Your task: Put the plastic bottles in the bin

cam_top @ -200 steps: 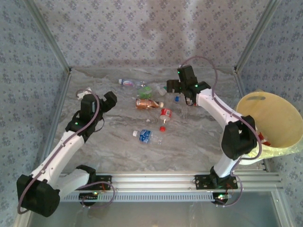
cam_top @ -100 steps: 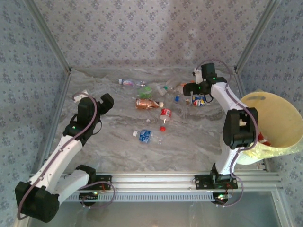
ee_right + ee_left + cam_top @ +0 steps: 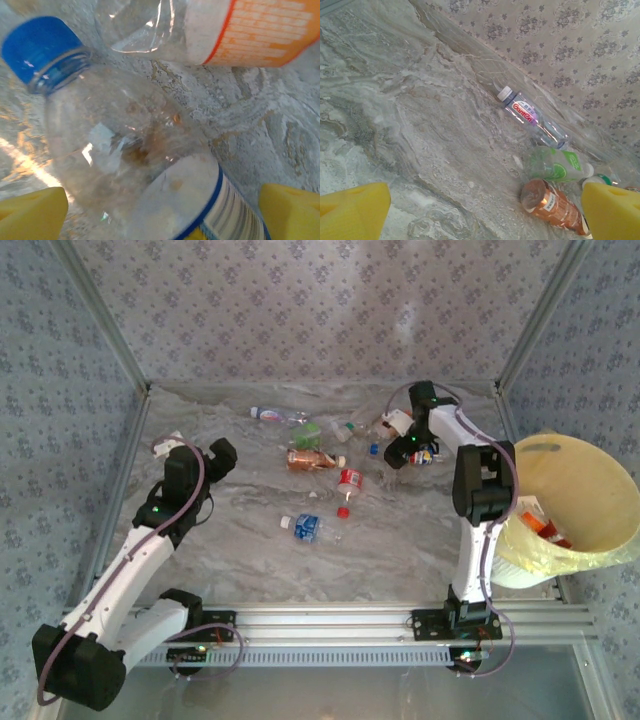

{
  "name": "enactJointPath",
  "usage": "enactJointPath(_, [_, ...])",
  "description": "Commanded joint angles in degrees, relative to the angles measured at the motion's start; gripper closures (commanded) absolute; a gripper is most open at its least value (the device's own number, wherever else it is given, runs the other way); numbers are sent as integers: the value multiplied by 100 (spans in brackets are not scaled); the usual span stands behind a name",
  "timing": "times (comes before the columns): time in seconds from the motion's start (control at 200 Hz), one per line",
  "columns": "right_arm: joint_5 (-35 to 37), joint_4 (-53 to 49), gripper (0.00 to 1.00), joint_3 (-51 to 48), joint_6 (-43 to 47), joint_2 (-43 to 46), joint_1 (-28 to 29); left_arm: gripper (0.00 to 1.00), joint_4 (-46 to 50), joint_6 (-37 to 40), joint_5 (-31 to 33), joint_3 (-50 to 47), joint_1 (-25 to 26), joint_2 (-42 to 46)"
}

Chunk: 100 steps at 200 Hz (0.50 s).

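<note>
The right tool [image 3: 396, 454] is low among bottles [image 3: 306, 460] left of the bin [image 3: 585, 480].

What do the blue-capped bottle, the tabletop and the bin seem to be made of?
Blue-capped bottle: thin clear plastic, glossy; see-through, with bright glints. Tabletop: grey veined stone look, perhaps only a printed sheet; somewhat glossy, with a bright streak of reflected light. Bin: probably plastic; pale yellow, with a smooth, even wall.

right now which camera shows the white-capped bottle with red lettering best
The left wrist view: the white-capped bottle lies near the wall, with its cap, red lettering and clear body plain. The top external view shows it small and blurred at the far edge of the table.
</note>
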State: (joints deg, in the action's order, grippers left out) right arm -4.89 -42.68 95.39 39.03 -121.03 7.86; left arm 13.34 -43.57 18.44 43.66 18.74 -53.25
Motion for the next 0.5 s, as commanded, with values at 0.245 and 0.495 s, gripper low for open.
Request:
enactJointPath(0.245, [573,-31,21,-26,804,-267,469,2,-42,145,137,32,-55,-201])
enactJointPath(0.495, [768,176,39,-297,495,78,632,2,-65,148,35,12,-68,-239])
